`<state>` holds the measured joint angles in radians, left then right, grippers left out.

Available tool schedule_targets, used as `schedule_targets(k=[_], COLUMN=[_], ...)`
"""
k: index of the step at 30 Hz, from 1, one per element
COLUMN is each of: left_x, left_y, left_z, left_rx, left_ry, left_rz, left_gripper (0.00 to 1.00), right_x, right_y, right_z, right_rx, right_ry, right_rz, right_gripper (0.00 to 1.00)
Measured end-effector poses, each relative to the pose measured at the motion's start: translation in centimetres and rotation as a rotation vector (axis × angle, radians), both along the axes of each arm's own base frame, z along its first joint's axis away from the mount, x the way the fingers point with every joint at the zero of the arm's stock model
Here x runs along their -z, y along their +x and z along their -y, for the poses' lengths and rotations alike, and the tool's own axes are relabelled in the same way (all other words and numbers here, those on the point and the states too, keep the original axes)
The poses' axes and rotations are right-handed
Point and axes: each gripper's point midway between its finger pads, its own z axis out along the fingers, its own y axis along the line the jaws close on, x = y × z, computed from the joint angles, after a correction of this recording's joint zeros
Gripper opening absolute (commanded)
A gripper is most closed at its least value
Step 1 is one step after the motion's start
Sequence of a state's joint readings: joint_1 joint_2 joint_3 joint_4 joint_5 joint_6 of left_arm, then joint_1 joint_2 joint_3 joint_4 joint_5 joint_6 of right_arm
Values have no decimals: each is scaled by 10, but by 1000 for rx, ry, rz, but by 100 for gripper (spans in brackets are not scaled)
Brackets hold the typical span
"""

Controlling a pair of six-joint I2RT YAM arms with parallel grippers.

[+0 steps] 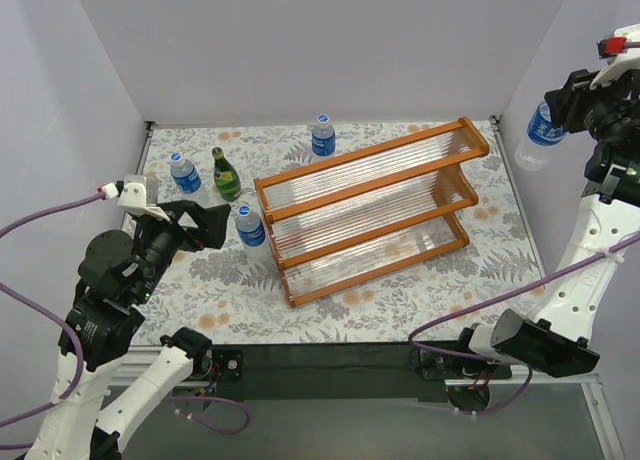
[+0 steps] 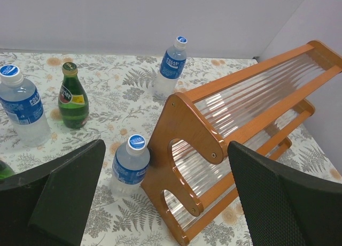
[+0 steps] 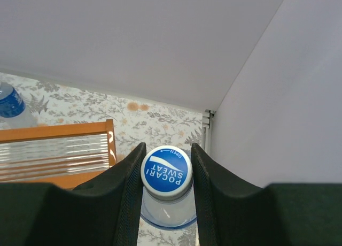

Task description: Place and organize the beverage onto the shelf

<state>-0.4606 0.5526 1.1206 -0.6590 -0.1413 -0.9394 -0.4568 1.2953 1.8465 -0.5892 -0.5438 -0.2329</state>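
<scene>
So the right gripper [image 3: 166, 150] is clamped on one of the clear blue-label bottles [image 1: 545, 131]. The wrist view shows both fingers pressed against its neck just under the cap, and it's hanging in the air by the table's right edge, up toward the far right corner. The left gripper [image 1: 213, 227] is spread wide with nothing between the fingers, and sits over the left part of the table [image 1: 400, 302], pointing at the shelf. The shelf [image 2: 187, 129] sits diagonally across the middle and right of the table, with its high side toward the far edge and its low step toward the near edge. The other bottles I can see are all upright on the table, not on the rack. One clear one [image 1: 250, 226] is just beside the shelf's left end panel, maybe touching it, can't tell. A green glass bottle [image 1: 226, 175] and another clear one [image 1: 185, 173] stand close together near the left edge, toward the far left corner. One more clear bottle [image 1: 323, 136] stands near the far edge, just behind the shelf's top rail. There's also a sliver of green [image 2: 2, 170] at the edge of the left wrist view. It could be the second green bottle, but it's mostly hidden.
</scene>
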Motion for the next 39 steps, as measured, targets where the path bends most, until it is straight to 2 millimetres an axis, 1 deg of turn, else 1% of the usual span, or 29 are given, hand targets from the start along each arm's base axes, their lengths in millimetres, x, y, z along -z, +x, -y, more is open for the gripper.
schedule_targets(k=[11,24,28,32,39], left_x=[3,2,2,3,4], left_y=[4,6,6,7,10], left_z=[2,4,4,6,7], left_rx=[0,-1,0,1,-1], left_ry=[-2,-22,-23,-26,-35], left_rz=[-16,-22,-22,-31,-39], left_gripper=[98,98,98,98,98], right_x=[-22,-67,-76,-74,-56], right_y=[23,18,15,18,35], right_z=[-12,-45,-58,-77,-119], right_rx=[-115,-288,-344,-406,-513], right_ry=[96,228,258,277,290], right_rz=[13,92,108,100,48], right_gripper=[1,1,1,1,1])
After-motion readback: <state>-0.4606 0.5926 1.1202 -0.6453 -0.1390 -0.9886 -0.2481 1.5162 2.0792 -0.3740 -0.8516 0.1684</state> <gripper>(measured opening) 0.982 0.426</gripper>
